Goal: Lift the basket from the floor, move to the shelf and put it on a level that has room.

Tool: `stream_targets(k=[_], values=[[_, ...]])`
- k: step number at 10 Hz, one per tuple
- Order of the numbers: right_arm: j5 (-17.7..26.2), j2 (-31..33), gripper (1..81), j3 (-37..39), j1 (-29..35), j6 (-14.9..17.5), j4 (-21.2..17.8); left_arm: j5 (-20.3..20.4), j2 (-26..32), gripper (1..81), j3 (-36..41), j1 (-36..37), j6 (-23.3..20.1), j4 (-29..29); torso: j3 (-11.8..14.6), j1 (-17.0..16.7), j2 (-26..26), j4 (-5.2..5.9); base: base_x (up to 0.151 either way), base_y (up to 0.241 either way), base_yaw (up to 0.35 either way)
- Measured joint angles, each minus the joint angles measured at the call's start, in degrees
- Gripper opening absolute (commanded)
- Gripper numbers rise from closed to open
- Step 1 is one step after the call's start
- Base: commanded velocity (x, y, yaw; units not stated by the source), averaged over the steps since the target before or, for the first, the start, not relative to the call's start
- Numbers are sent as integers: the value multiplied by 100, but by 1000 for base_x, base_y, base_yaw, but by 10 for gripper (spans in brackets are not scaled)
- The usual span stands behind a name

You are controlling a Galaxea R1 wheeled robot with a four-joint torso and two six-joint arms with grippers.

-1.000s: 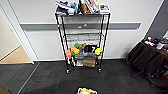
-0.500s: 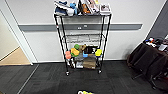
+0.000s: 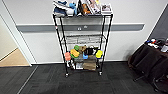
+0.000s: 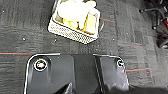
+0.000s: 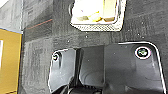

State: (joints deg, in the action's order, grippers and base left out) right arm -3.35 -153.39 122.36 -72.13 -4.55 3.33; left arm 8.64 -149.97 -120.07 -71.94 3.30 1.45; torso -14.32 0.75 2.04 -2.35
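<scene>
The small beige woven basket with a pale rim [image 4: 75, 23] sits on the dark grey carpet floor [image 4: 22, 27]. Soft yellow and cream things lie inside it. In the left wrist view its long side runs on a slant. In the right wrist view the basket [image 5: 98, 15] sits well away from the tan wooden furniture [image 5: 10, 57]. Nothing is touching the basket. I cannot tell if the grippers are apart or together.

In the head view, the tall black wire shelf [image 3: 82, 40] stands by the white wall. Its top tier holds books and blue plush. The bare wire level [image 3: 83, 39] is below that. Lower down are colourful blocks [image 3: 75, 53] and a brown cardboard box [image 3: 89, 66].
</scene>
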Motion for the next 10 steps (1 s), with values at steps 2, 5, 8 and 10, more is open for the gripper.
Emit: stream_targets(k=[2, 5, 8, 10], values=[[11, 0, 811, 18, -24, 0, 0, -7, -2, 811, 0, -33, 0, 2, 0, -5, 0, 0, 89, 0, 0], [-4, -2, 811, 46, -6, 0, 0, -2, -4, 811, 0, 0, 0, 0, 0, 0, 0, 0, 78, 0, 0], [-6, -2, 811, 55, 9, 0, -2, -5, -6, 811, -2, -2, 0, 0, 0, 2, -2, 0, 0, 0, 0], [18, -2, 811, 57, -22, 0, 0, -30, -6, 811, -2, -20, 0, 0, 0, 0, -2, 0, 0, 0, 0]])
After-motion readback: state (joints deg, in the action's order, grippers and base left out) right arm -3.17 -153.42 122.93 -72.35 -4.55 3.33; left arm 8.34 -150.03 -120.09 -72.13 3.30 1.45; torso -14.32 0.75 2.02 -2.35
